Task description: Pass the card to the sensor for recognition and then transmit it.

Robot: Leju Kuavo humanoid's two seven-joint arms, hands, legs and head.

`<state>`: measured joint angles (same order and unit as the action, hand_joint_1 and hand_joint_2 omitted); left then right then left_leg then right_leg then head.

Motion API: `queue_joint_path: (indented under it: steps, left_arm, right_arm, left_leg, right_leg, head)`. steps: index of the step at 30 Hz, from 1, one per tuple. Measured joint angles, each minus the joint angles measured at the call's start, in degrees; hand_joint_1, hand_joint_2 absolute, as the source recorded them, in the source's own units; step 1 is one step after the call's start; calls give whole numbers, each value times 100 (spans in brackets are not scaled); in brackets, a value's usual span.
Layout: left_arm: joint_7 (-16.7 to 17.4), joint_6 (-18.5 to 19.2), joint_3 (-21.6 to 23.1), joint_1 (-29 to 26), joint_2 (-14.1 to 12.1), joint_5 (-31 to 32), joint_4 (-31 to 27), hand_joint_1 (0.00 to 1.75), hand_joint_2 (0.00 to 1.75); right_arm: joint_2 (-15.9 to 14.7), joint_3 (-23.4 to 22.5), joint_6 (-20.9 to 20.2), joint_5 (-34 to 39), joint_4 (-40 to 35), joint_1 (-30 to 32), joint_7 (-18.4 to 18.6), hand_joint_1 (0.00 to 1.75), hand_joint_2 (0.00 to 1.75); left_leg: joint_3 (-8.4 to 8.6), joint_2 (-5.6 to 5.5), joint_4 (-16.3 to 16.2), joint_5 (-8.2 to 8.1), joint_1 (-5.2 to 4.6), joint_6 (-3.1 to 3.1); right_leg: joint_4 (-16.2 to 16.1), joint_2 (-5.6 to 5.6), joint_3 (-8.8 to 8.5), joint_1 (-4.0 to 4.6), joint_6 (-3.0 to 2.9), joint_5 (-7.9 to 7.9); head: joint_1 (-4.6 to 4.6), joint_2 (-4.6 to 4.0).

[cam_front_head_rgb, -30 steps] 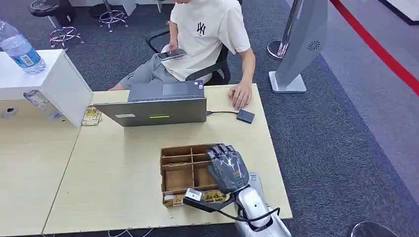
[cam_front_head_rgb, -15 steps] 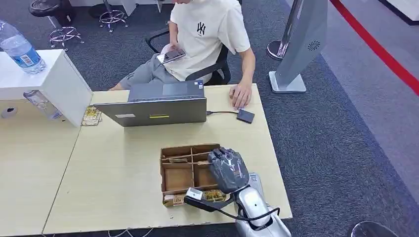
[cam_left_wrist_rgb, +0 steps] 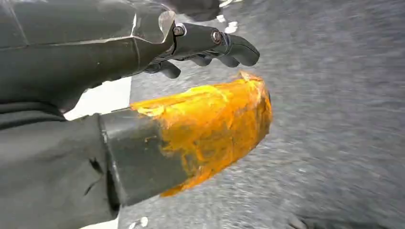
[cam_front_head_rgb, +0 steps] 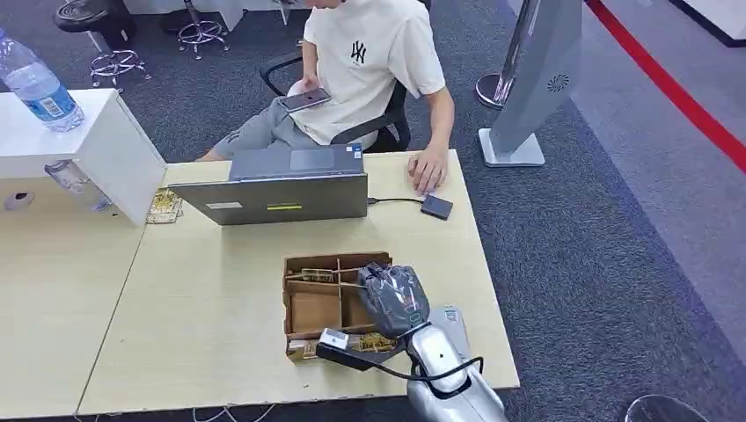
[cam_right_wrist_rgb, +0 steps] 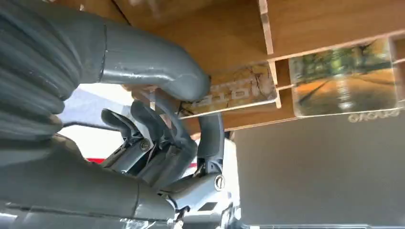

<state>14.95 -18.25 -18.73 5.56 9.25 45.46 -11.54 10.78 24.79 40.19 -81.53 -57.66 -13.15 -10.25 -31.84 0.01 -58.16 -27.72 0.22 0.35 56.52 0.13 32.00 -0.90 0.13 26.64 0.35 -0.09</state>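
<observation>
1. While the right hand (cam_front_head_rgb: 393, 299) reaches down into the far right part of the divided wooden tray (cam_front_head_rgb: 303, 309), its thumb (cam_right_wrist_rgb: 157, 71) and one finger (cam_right_wrist_rgb: 210, 131) close on a card (cam_right_wrist_rgb: 229, 90) standing in a slot.
2. More cards (cam_front_head_rgb: 310, 274) sit in the tray's near compartments, and one in the far left.
3. Left hand (cam_left_wrist_rgb: 200, 47) hangs over grey carpet, fingers loosely curled, holding nothing.
4. Sensor (cam_front_head_rgb: 437, 207), small and dark, lies on the table (cam_front_head_rgb: 193, 299) beside the laptop (cam_front_head_rgb: 273, 189), wired to it, near a seated person's hand (cam_front_head_rgb: 428, 169).
</observation>
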Motion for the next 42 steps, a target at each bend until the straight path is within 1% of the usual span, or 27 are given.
queue_joint_path:
  steps: [3, 5, 7, 10, 12, 14, 19, 20, 22, 23, 26, 29, 31, 32, 34, 37, 40, 42]
  left_arm:
    - [-5, 28, 50, 96, 46, 37, 0, 0, 0]
    - [-24, 42, 68, 98, 48, 81, 0, 0, 0]
    - [-42, 42, 68, 93, 44, 116, 0, 0, 0]
    - [-74, 42, 68, 94, 52, 144, 0, 0, 0]
    - [-105, 42, 68, 94, 68, 175, 0, 0, 0]
    - [-107, 42, 68, 94, 74, 196, 0, 0, 0]
    - [-109, 39, 68, 94, 81, 201, 0, 0, 0]
    - [-111, 42, 68, 94, 83, 203, 0, 0, 0]
    - [-129, 39, 65, 92, 87, 219, 0, 0, 0]
    - [-140, 37, 65, 92, 90, 229, 0, 0, 0]
    - [-201, 20, 65, 81, 92, 242, 0, 0, 0]
    - [-245, 2, 63, 65, 92, 256, 0, 0, 0]
    - [-267, 0, 63, 55, 92, 295, 0, 0, 0]
    - [-282, 0, 63, 54, 92, 308, 0, 0, 0]
    - [-291, 0, 63, 55, 96, 334, 0, 0, 0]
    - [-293, 20, 63, 56, 103, 398, 0, 0, 0]
    - [-273, 87, 63, 67, 111, 477, 0, 0, 0]
    - [-225, 142, 63, 74, 129, 557, 0, 0, 0]
  right_arm:
    - [46, 57, 0, 179, 157, -120, -33, 175, 175]
    - [46, 57, 2, 333, 161, -124, -140, 175, 175]
    - [63, 37, 0, 558, 94, -107, -335, 175, 175]
    - [159, -85, 0, 1076, -153, -35, -745, 175, 175]
    - [214, -144, 0, 1448, -339, -5, -896, 175, 175]
    - [251, -173, 0, 1589, -485, -2, -940, 175, 175]
    - [297, -214, -2, 1666, -660, 17, -975, 175, 175]
    - [299, -217, -2, 1789, -702, 30, -1021, 175, 175]
    - [299, -212, -2, 2237, -827, 51, -1053, 175, 175]
    - [293, -180, -32, 2566, -924, 52, -982, 175, 175]
    - [195, -20, -331, 3639, -1420, 76, -879, 175, 175]
    - [103, 39, -708, 4669, -2069, 190, -1047, 175, 175]
    - [46, 57, -913, 5137, -2473, 276, -1160, 175, 175]
    - [30, 70, -966, 5244, -2639, 320, -1200, 175, 175]
    - [0, 111, -1021, 5302, -2950, 392, -1259, 175, 175]
    - [-31, 155, -1016, 5176, -3191, 412, -1296, 175, 175]
    - [-37, 247, -881, 4812, -3229, 334, -1265, 175, 175]
    - [-37, 304, -712, 4429, -3200, 194, -1195, 175, 175]
  left_leg:
    - [4, 3, 0, 5, 0, -5]
    - [3, 2, -1, 5, 0, -5]
    - [-1, 2, -1, 5, 0, -5]
    - [-7, 2, 0, 5, 0, -5]
    - [-10, 2, 0, 5, 0, -5]
    - [-10, 2, 0, 4, 0, -5]
    - [-11, 2, 0, 5, 0, -5]
    - [-11, 2, 0, 5, 0, -5]
    - [-12, 2, 0, 5, 0, -5]
    - [-12, 2, 0, 5, -1, -5]
    - [-12, 2, -1, 5, -1, -5]
    - [-15, 1, -1, 4, -1, -5]
    - [-17, 1, -1, 3, -1, -4]
    - [-18, 1, -1, 3, -1, -4]
    - [-19, 1, 0, 3, -1, -3]
    - [-19, 1, 0, 3, 0, -3]
    - [-19, 1, 0, 4, 0, -4]
    - [-19, 2, 0, 5, -1, -4]
  right_leg:
    - [1, 6, 0, 0, -5, -9]
    - [1, 6, 1, 0, -5, -9]
    - [1, 6, 6, 0, -5, -8]
    - [1, 6, 12, 0, -5, -7]
    - [1, 6, 15, 0, -5, -6]
    - [0, 6, 16, 0, -5, -6]
    - [0, 6, 16, 0, -4, -7]
    - [0, 6, 15, 0, -4, -7]
    - [0, 6, 15, 0, -4, -7]
    - [0, 6, 16, 0, -4, -7]
    - [0, 6, 17, 0, -4, -7]
    - [0, 5, 17, 0, -4, -6]
    - [0, 5, 20, 0, -3, -5]
    - [0, 5, 21, 0, -3, -5]
    - [0, 5, 22, 0, -3, -5]
    - [0, 5, 22, 0, -3, -5]
    - [1, 5, 22, 0, -3, -7]
    - [1, 5, 21, 0, -4, -8]
  head:
    - [-2, 0]
    - [0, 0]
    - [-2, 0]
    - [-2, 0]
    - [0, 0]
    - [-2, 0]
    - [-2, 0]
    - [0, 0]
    - [-2, 0]
    - [-2, 0]
    - [-2, 0]
    - [-2, 0]
    - [-2, 0]
    - [-2, 0]
    - [-2, 0]
    - [-2, 0]
    - [-2, 0]
    - [-2, 0]
